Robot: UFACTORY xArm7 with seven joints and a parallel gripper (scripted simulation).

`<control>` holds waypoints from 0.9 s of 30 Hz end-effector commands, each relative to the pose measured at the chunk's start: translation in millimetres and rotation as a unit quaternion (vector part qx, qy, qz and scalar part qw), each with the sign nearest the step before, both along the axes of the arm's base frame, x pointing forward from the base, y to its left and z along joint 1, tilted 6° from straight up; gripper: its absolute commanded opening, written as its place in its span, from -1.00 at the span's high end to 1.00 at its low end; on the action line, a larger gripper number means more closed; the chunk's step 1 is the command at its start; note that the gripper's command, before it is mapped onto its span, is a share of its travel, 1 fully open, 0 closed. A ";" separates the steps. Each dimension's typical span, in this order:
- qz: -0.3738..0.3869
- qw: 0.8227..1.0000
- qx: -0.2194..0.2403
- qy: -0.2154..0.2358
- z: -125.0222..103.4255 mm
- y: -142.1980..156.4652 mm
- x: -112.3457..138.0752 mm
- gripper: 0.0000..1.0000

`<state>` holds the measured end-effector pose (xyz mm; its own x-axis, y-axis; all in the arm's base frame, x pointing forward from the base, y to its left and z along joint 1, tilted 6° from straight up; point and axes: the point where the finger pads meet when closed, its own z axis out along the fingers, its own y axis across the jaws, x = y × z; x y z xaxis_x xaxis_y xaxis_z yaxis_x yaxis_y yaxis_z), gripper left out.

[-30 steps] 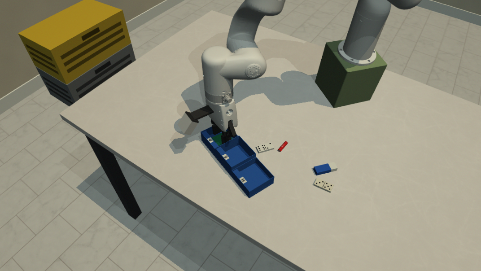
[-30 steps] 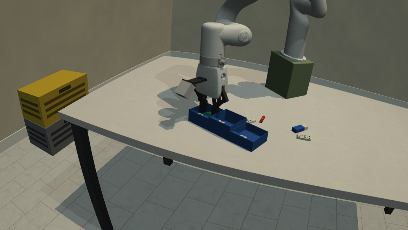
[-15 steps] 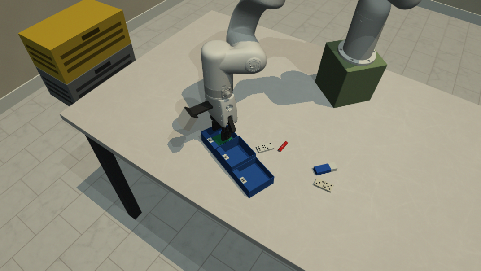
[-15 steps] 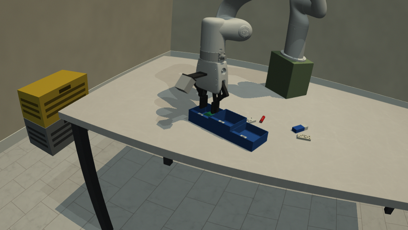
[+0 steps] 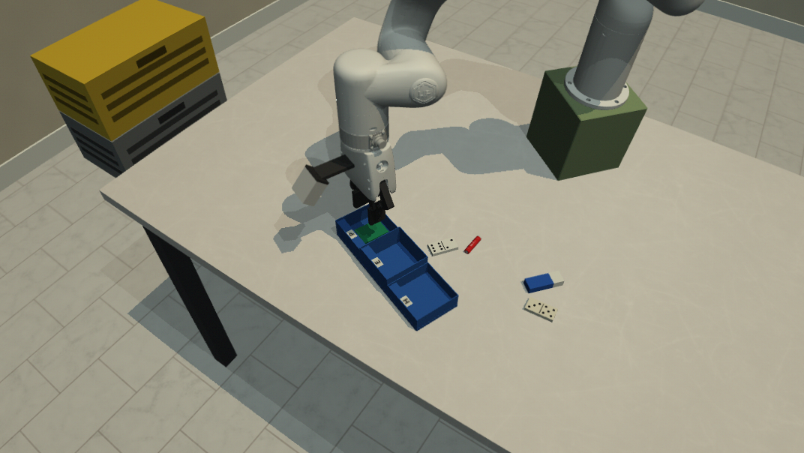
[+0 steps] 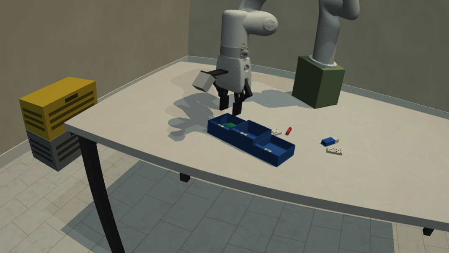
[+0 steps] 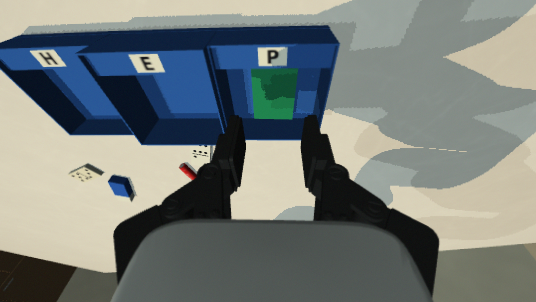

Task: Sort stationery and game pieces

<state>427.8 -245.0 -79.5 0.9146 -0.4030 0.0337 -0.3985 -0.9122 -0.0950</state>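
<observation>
Two dominoes (image 5: 442,246) (image 5: 540,309) — outside bins (image 5: 418,322).

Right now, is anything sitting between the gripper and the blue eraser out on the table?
Along the table, yes: the E bin, a domino and a small red piece lie between. The open gripper hangs above bin height, so nothing visible blocks a path over them to the blue eraser.

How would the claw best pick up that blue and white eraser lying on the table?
Likely from straight above, claw closing across the eraser on its two long sides near the middle. It lies flat, a low block, with the domino close beside it but apart.
</observation>
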 end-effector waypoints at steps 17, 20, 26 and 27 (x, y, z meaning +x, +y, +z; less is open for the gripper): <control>-0.174 0.985 0.012 0.012 10.6 81.2 -17.0 0.23; -0.174 0.985 0.012 0.012 12.6 105.7 -22.2 0.23; -0.174 0.985 0.012 0.012 15.3 138.4 -29.0 0.23; -0.174 0.985 0.012 0.012 16.0 146.5 -30.7 0.23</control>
<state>399.5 -119.8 -69.2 0.7303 -0.6829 -0.0158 -0.6800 -0.7245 -0.1128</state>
